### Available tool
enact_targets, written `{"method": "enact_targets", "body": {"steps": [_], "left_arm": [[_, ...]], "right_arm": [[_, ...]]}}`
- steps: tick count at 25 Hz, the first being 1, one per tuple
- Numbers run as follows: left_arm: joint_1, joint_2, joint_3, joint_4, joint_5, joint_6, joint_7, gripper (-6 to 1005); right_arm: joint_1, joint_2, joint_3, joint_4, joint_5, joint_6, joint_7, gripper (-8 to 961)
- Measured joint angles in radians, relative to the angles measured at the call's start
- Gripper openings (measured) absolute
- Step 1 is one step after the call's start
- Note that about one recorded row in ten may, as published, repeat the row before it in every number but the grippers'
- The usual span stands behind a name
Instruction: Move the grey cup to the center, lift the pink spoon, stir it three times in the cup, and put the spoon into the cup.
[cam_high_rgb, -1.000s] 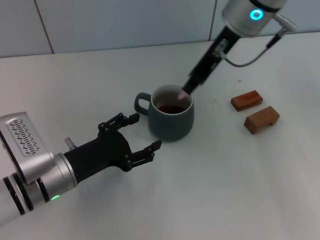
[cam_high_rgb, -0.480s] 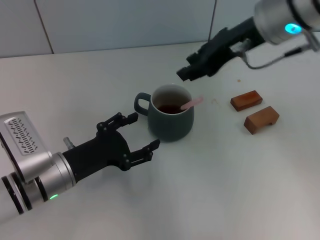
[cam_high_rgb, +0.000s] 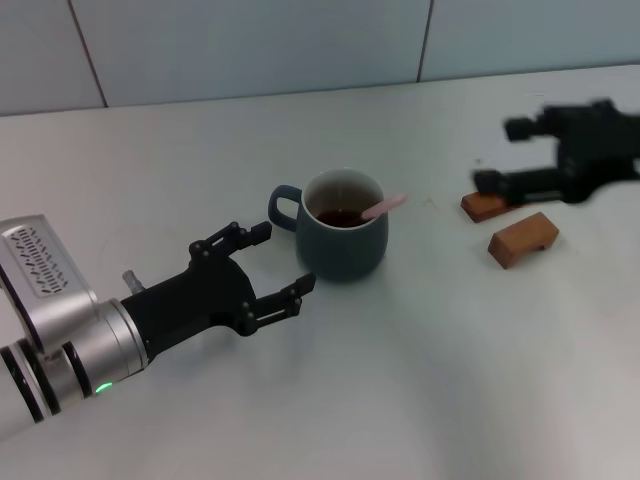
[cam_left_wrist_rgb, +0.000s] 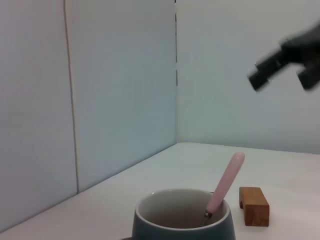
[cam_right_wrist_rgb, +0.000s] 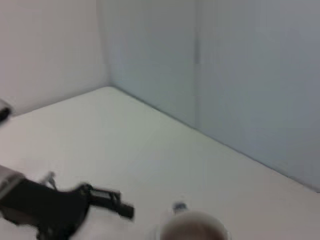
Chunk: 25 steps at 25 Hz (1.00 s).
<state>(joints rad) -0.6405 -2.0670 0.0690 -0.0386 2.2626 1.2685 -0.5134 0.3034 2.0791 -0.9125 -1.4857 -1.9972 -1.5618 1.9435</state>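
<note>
The grey cup (cam_high_rgb: 344, 238) stands upright mid-table, its handle pointing toward my left side, with dark liquid inside. The pink spoon (cam_high_rgb: 384, 206) rests in the cup, its pink handle leaning over the rim toward the right. In the left wrist view the cup (cam_left_wrist_rgb: 182, 224) and the spoon (cam_left_wrist_rgb: 227, 181) show close up. My left gripper (cam_high_rgb: 284, 259) is open and empty, just short of the cup on its left-front side. My right gripper (cam_high_rgb: 500, 155) is open and empty, blurred by motion, far to the right above the far brown block.
Two brown blocks lie right of the cup, one (cam_high_rgb: 492, 204) partly behind the right gripper, the other (cam_high_rgb: 523, 239) nearer the front. One block (cam_left_wrist_rgb: 253, 206) shows in the left wrist view. A tiled wall runs along the table's back edge.
My right gripper let go of the spoon in the cup, lifted off, and swung far to the right. The spoon now leans on the rim. The left gripper barely moved.
</note>
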Motion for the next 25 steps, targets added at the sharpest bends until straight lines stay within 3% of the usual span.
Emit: {"method": "enact_targets", "body": {"steps": [4, 9, 16, 25], "left_arm": [[-0.001, 0.000, 0.000, 0.010, 0.000, 0.002, -0.031, 836], [-0.009, 0.000, 0.017, 0.013, 0.000, 0.004, -0.046, 836], [-0.040, -0.003, 0.070, 0.035, 0.000, 0.004, -0.115, 836], [-0.042, -0.003, 0.074, 0.037, 0.000, 0.005, -0.119, 836]], "right_arm": [[-0.038, -0.003, 0.089, 0.232, 0.108, 0.008, -0.244, 818], [-0.018, -0.009, 0.166, 0.454, 0.133, 0.010, -0.451, 826], [0.047, -0.010, 0.169, 0.485, -0.022, 0.009, -0.379, 826], [0.065, -0.008, 0.162, 0.487, -0.035, 0.011, -0.352, 826]]}}
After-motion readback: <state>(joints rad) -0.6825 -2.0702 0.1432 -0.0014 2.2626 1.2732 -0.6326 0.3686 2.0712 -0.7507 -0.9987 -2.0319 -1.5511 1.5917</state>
